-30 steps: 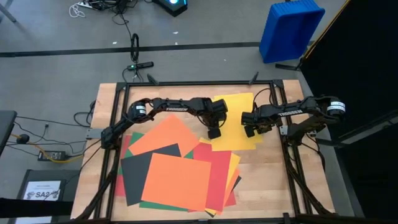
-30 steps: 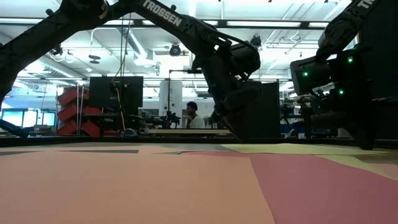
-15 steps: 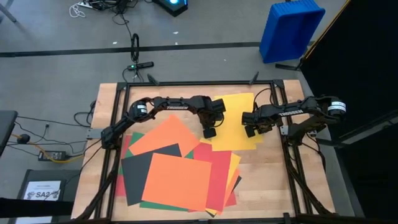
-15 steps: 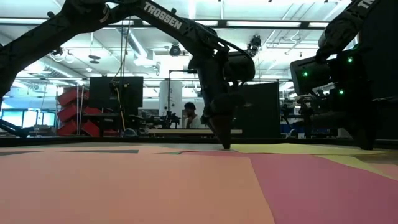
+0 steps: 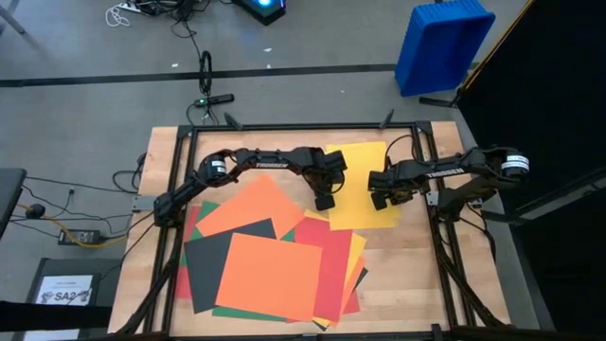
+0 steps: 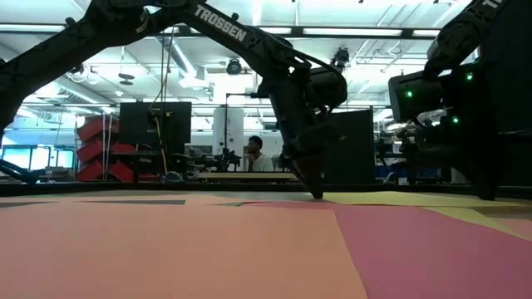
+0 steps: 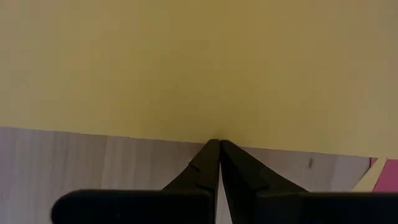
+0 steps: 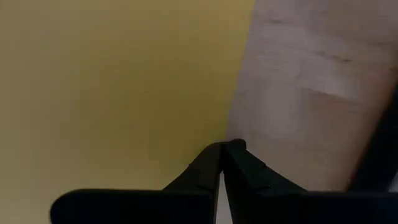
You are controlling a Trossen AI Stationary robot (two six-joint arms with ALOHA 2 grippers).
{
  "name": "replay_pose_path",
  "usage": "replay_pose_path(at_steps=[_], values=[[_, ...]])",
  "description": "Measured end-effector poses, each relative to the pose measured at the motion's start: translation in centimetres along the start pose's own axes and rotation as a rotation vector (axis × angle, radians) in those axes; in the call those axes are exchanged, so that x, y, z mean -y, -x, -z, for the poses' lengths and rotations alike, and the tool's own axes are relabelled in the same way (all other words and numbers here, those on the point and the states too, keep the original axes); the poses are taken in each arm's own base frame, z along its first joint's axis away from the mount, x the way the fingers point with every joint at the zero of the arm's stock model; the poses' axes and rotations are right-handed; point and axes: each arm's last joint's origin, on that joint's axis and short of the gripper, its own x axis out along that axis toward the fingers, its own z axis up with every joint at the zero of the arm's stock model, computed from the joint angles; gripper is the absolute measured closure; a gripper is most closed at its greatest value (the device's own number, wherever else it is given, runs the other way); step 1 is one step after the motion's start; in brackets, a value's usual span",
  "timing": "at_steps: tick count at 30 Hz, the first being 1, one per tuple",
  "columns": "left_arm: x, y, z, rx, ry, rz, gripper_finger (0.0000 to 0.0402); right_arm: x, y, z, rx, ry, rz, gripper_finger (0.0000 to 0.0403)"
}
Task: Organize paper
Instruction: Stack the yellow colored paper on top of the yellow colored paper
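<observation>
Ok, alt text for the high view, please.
Both closed grippers rest at opposite edges of a small stack of yellow sheets: left gripper, right gripper. Below lies an overlapping pile of coloured paper on the wooden table.

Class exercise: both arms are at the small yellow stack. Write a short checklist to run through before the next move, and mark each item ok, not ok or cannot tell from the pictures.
1. Left gripper shut, tip at the edge of the yellow stack: ok.
2. Right gripper shut, tip at the stack's opposite edge: ok.
3. Either gripper actually pinching the stack: cannot tell.
4. Yellow stack lying flat on the table: ok.
5. Yellow stack fully separate from the mixed pile: cannot tell; its near corner sits close to the pile.
6. Pile squared up: not ok, sheets fanned at angles.
</observation>
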Motion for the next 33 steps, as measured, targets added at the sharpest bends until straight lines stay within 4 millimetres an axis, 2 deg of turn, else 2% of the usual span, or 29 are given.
replay_pose_path(at_steps=[6,18,24,33], values=[[0.0,0.1,-0.6,0.049,-0.007,0.0,0.0402,-0.4,0.3,-0.1,0.006,-0.006,-0.077,0.0403],[-0.9,0.6,-0.7,0.055,-0.01,0.004,0.0402,-0.1,0.5,-0.1,0.003,0.004,-0.047,0.0403],[-1.1,0.8,-0.5,0.037,-0.006,-0.009,0.0402,0.5,0.5,0.2,-0.005,0.006,0.01,0.0403],[-1.2,0.9,-0.5,0.035,-0.006,-0.01,0.0402,1.7,1.9,0.5,0.061,-0.038,-0.002,0.0403]])
